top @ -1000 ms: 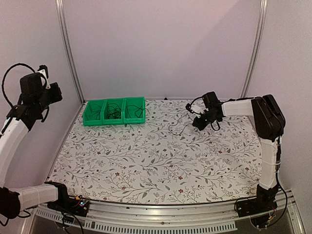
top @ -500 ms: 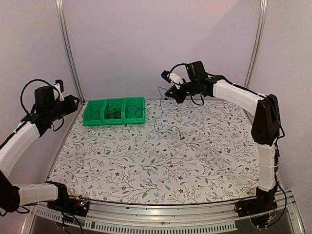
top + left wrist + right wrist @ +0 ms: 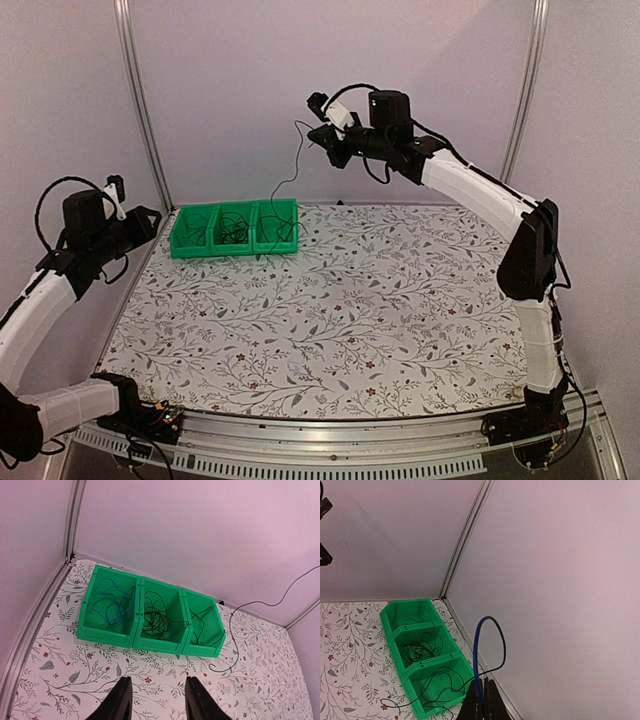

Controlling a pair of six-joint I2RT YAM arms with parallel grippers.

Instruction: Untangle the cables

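Note:
Held high near the back wall, my right gripper [image 3: 318, 135] [image 3: 481, 706] is shut on a thin cable [image 3: 287, 172] [image 3: 478, 660]. That cable loops above the fingers, hangs down and trails by the right end of the green bin [image 3: 235, 250], its tail on the table [image 3: 216, 669]. Each of the three compartments holds cables: a bluish one [image 3: 112, 602] on the left, a black bundle [image 3: 157, 620] in the middle and a loose black wire [image 3: 200, 625] on the right. My left gripper [image 3: 148, 220] [image 3: 157, 700] hovers left of the bin, open and empty.
The bin stands at the table's back left, close to the wall and the metal corner post [image 3: 140, 110]. The floral tablecloth [image 3: 350, 310] covers the rest of the table. A metal rail [image 3: 35, 625] edges the table's left side.
My right arm rose and swung left from the table's right side toward the bin, lifting the cable. The left gripper opened and dropped lower, nearer the bin.

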